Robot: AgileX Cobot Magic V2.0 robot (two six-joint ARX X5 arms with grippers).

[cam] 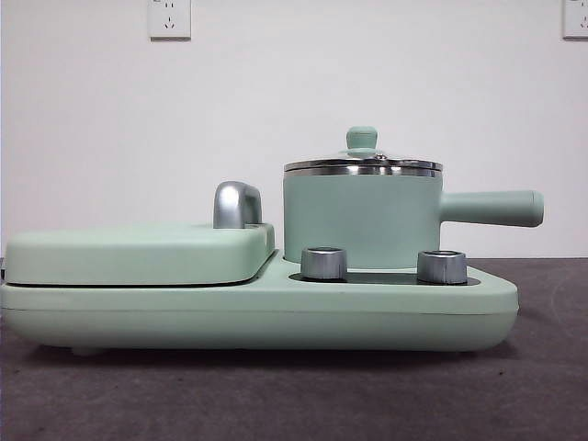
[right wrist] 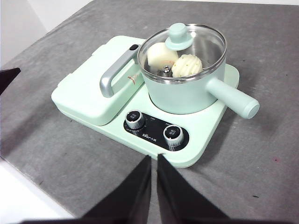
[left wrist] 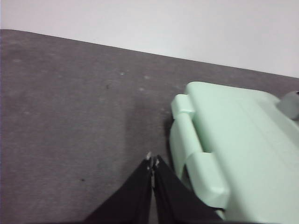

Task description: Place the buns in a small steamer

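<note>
**Both buns lidded inside the steamer; arms idle**

Small steamer (right wrist: 184, 88): mint-green pot, standing on the right half of a mint-green cooker base (right wrist: 205, 135), straight handle pointing away from the griddle side. Glass lid (right wrist: 182, 49) with green knob seated on the steel rim.

Buns: smooth bun (right wrist: 161, 55) and ribbed bun (right wrist: 187, 65), side by side inside the pot, seen through the lid.

Griddle lid (cam: 138, 253): flat, closed, chrome handle (cam: 237, 204) beside the pot.

Two steel dials (right wrist: 134, 119) on the base's black panel.

Left gripper (left wrist: 152, 163): fingers pressed together, holding nothing, above the grey surface (left wrist: 70, 116) beside the base's hinged end.

Right gripper (right wrist: 153, 161): fingers nearly together, holding nothing, raised above the surface in front of the dials.
</note>
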